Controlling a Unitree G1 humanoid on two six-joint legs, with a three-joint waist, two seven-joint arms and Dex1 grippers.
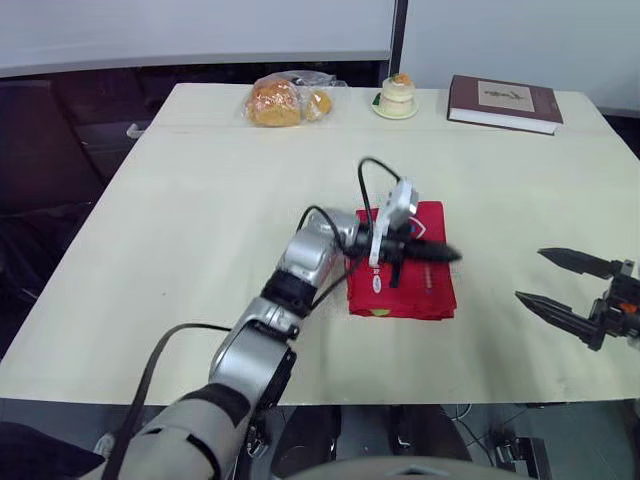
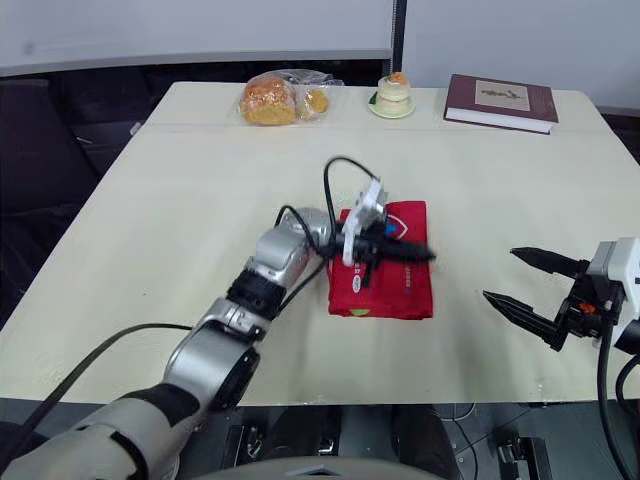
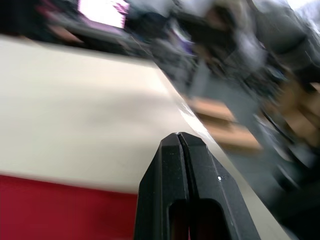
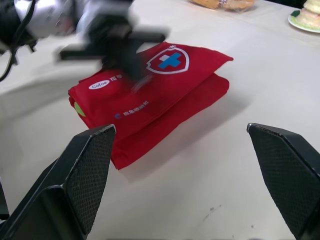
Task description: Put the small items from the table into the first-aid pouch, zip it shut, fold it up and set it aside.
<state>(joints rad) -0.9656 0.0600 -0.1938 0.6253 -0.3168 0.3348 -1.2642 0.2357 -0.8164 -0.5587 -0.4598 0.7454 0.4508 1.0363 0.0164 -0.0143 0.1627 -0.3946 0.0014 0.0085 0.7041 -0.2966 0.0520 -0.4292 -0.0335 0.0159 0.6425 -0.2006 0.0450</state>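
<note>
Currently I'm hovering the left gripper (image 1: 450,254), fingers together, over the pouch (image 1: 425,292): looks soft, light, best pinched edgewise.

Soft, even light is bathing the pale table (image 1: 200,220); the pouch (image 4: 165,95) is casting a faint shadow (toward the right gripper (image 1: 529,273)).

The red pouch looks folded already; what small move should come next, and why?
Probably open the left gripper and lower it to grip the pouch. It lies folded on the table, the left gripper hangs shut over it, the right gripper stands open further right; only setting aside seems left.
</note>
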